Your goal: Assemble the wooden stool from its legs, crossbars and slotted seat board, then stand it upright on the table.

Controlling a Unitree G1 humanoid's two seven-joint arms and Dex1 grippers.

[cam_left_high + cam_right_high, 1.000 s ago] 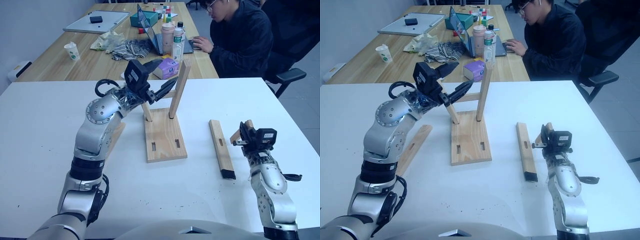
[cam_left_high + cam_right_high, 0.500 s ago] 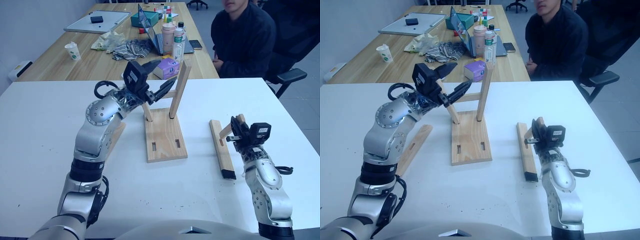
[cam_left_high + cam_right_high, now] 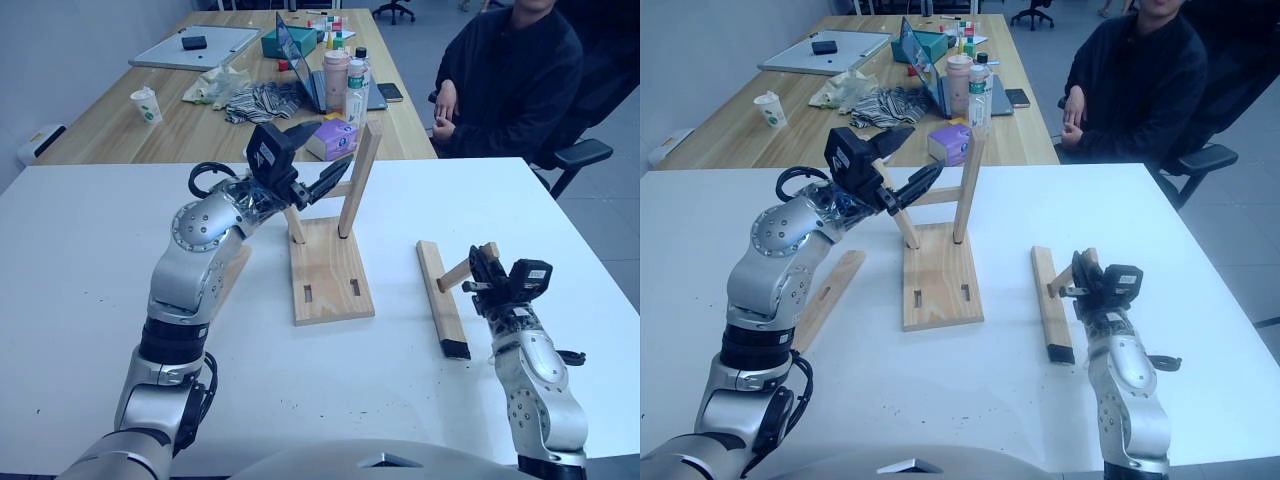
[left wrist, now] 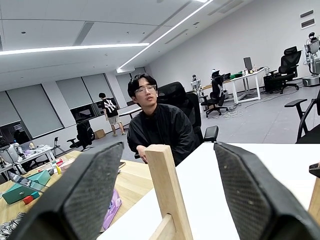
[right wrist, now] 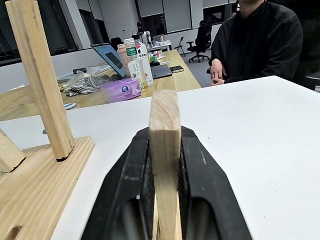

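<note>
Stool seat board [image 3: 330, 268]: where is it lying, operator?

Operator: Flat at mid-table [image 3: 70, 300], slots up. A tall leg [image 3: 357, 178] stands in its far end, joined by a crossbar [image 3: 938, 195] to a shorter, tilted leg [image 3: 295, 225]. My left gripper [image 3: 334, 144] is open just short of the tall leg's top and touches nothing I can see. I judge it is there to steady the frame.

Desk: And the right?

Operator: My right gripper [image 3: 482, 270] is pinching a short wooden piece [image 5: 165, 115], tilted up off the table, just beside the loose leg [image 3: 441, 300]. Another plank [image 3: 830, 285] lies under my left arm. There's open surface between board and loose leg. The table's right edge is near my right arm, so I'd swing inward.
</note>
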